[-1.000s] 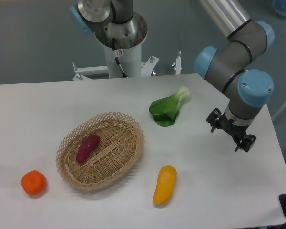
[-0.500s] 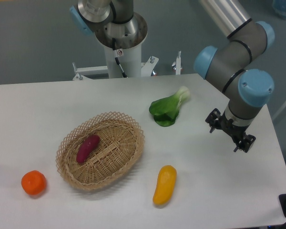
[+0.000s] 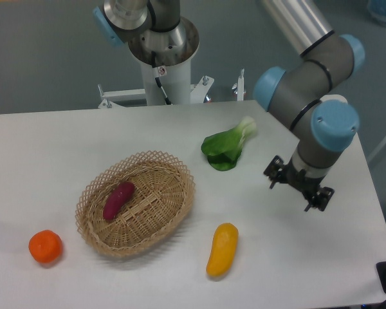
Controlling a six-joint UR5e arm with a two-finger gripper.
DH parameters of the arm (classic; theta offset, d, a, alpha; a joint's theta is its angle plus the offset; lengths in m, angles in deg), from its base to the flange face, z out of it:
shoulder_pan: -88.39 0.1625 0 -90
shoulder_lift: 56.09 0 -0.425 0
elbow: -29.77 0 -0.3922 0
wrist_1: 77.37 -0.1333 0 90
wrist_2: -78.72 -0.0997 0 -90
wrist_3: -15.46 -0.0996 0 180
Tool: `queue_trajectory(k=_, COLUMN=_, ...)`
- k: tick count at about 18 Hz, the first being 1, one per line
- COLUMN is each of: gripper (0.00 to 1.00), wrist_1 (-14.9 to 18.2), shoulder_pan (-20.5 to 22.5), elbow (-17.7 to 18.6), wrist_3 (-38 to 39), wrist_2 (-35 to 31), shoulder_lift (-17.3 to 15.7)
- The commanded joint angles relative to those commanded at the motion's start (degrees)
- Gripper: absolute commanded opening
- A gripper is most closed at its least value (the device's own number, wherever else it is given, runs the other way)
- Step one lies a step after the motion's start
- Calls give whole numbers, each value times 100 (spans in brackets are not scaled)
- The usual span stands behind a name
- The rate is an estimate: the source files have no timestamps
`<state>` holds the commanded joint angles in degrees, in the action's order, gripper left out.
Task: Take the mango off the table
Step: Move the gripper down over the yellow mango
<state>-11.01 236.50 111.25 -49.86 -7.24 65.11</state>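
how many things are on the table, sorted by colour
yellow: 1, the mango
orange: 1, the tangerine
purple: 1, the yam, lying in the basket
green: 1, the leafy vegetable
tan: 1, the wicker basket
total: 5

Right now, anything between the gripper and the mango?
No. In the fixed camera view, only bare white table lies between the gripper and the mango. The bok choy sits off that line.
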Motion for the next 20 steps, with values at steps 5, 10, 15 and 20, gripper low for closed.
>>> queue_trajectory(k=5, gripper=100, wrist_1=-307, shoulder_pan=-299, elbow=-70, wrist_3=783, wrist_2=123, shoulder_lift=158)
queue_trajectory(k=10, gripper=100, wrist_1=-545, shoulder_pan=-545, elbow=-79, wrist_3=1249, wrist_2=123, shoulder_lift=316)
queue_trajectory(k=15, gripper=100, wrist_1=-546, shoulder_pan=-669, elbow=-70, wrist_3=1592, wrist_2=167, shoulder_lift=466)
queue_trajectory(k=20, gripper=100, wrist_1=-765, shoulder_pan=-766, elbow=-70, wrist_3=1829, wrist_2=264, shoulder_lift=571)
